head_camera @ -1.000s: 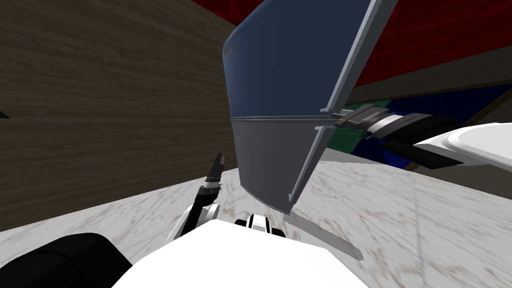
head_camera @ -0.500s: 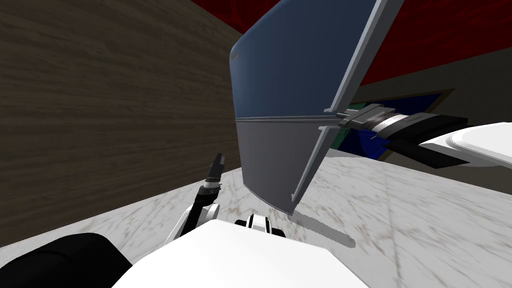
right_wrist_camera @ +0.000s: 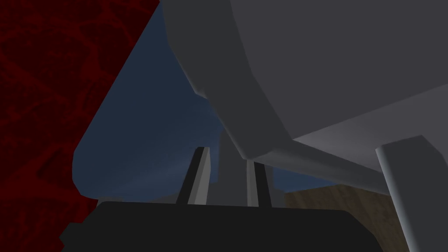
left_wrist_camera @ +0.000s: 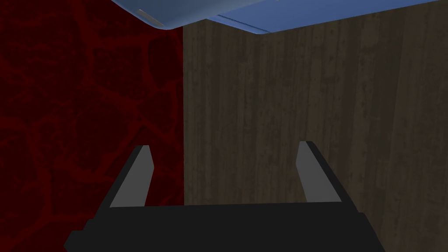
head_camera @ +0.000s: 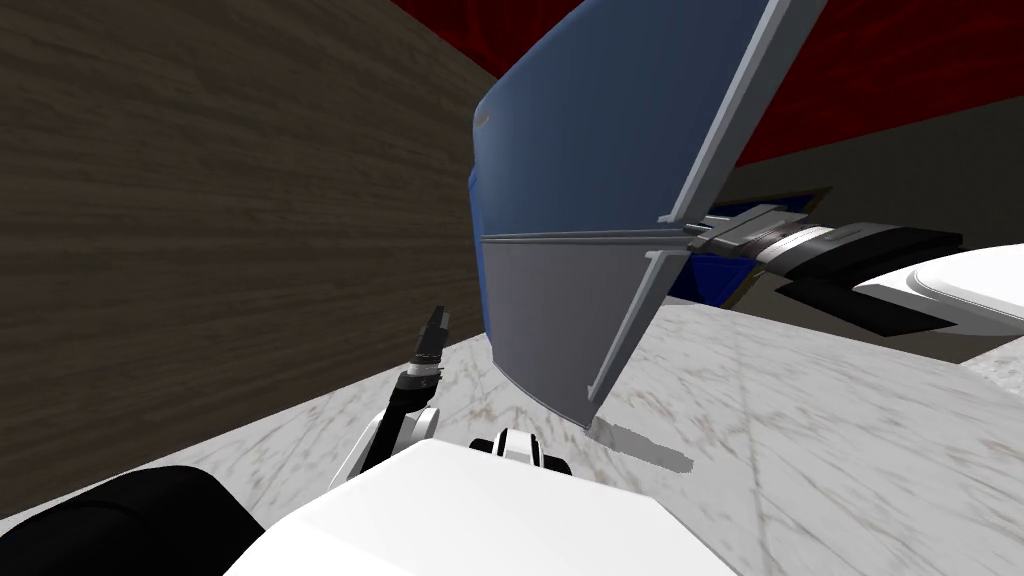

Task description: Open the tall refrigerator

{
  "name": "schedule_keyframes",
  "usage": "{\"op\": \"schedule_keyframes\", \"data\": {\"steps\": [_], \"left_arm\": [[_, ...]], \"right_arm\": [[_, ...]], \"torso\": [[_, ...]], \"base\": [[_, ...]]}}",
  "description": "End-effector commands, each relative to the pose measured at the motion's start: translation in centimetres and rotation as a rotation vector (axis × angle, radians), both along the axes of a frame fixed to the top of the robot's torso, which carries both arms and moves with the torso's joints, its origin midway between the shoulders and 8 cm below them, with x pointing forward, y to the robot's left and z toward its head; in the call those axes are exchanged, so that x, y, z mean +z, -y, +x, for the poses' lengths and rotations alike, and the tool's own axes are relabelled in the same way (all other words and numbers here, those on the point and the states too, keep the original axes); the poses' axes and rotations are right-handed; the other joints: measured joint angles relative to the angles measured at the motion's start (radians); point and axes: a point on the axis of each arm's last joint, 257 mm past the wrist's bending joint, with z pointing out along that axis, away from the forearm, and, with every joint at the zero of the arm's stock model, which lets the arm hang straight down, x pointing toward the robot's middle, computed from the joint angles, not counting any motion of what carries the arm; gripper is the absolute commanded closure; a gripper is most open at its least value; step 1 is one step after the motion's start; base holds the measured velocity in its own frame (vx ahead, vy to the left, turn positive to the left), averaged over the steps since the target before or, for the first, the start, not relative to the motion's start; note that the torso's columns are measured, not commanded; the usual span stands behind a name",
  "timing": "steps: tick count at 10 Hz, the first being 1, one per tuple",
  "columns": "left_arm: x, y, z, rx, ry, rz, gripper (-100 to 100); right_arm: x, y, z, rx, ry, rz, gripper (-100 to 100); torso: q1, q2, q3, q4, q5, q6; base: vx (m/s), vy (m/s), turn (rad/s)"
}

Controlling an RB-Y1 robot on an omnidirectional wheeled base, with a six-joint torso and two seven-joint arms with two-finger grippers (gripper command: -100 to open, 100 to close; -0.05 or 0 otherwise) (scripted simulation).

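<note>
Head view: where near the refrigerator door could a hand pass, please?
Free: the marble floor right of the refrigerator door, beneath the right arm; also the strip between wooden wall and door, around the open left gripper. Crowded: the handle, held by the right gripper.

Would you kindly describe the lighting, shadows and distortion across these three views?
Head view: the wide, rolled lens slants the refrigerator door, which throws a grey shadow on the marble floor. Left wrist view: dim, shadowless. Right wrist view: dim around the gripped handle.
</note>
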Motion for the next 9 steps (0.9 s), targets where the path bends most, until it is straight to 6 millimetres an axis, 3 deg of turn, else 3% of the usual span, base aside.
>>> {"op": "schedule_keyframes", "data": {"steps": [1, 7, 8, 9], "left_arm": [[0.0, 0.0, 0.0, 0.000, 0.000, 0.000, 0], [0.0, 0.0, 0.0, 0.000, -0.001, 0.001, 0], [0.0, 0.0, 0.0, 0.000, 0.000, 0.001, 0], [0.0, 0.0, 0.0, 0.000, 0.000, 0.001, 0]], "right_arm": [[1.4, 0.2, -0.2, 0.000, -0.002, 0.004, -100], [4.9, -0.4, -1.0, 0.022, -0.002, 0.011, -100], [3.7, 0.0, -0.6, 0.014, -0.021, 0.009, -100], [3.6, 0.2, -0.5, 0.012, -0.024, 0.013, 0]], "torso": [[-0.003, 0.000, -0.001, 0.000, 0.001, -0.003], [0.005, 0.001, -0.001, 0.003, 0.005, -0.003], [0.009, 0.005, 0.002, 0.004, 0.007, -0.004], [0.007, 0.007, 0.004, 0.003, 0.005, -0.002]], "base": [[-0.046, 0.075, -0.123], [0.051, -0.018, -0.045], [0.022, -0.013, -0.021], [0.009, -0.012, -0.019]]}}
